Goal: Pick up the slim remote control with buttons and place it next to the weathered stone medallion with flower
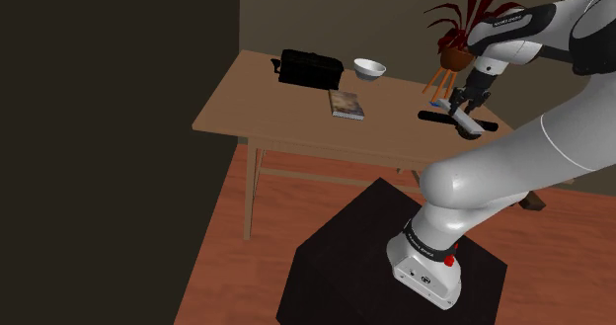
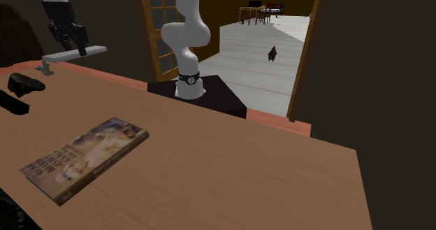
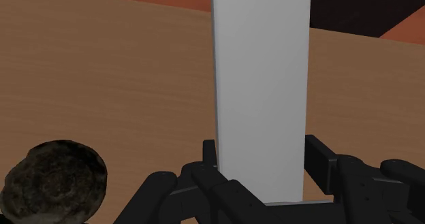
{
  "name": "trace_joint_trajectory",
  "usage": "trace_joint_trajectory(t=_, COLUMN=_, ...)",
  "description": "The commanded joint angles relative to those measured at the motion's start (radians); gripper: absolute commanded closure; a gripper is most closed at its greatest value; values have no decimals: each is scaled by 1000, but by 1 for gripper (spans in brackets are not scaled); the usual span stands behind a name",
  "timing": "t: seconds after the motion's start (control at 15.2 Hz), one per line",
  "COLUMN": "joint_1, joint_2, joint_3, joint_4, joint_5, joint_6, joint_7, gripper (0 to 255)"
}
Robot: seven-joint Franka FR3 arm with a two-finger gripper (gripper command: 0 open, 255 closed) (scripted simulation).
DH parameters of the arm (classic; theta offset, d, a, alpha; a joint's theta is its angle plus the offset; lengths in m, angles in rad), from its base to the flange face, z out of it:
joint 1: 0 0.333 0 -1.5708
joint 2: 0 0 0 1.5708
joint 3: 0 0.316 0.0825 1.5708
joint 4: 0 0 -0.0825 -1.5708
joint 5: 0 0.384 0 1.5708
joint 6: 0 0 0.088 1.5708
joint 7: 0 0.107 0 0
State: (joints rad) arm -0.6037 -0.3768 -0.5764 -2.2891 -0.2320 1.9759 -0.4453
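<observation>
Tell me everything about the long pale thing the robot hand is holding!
The remote is a long, slim, flat slab drawn plain pale grey, with no buttons on the face that shows. The black gripper is shut around its middle part, one finger on each long edge, and the slab juts out on both sides. In the second exterior view it lies level and seems lifted off the wooden table. Only the fingers touch it. The dark stone medallion lies below, to one side.
</observation>
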Motion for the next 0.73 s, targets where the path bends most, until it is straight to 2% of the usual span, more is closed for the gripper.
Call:
trace_joint_trajectory(t=0.0, joint_1=-1, joint_2=8, joint_3=-9, joint_4=-15, joint_5=-1, joint_6=23, joint_7=-7, gripper=255)
trace_joint_trajectory(t=0.66, joint_1=2, joint_2=63, joint_3=-42, joint_4=-108, joint_5=5, joint_6=168, joint_7=-18, gripper=255)
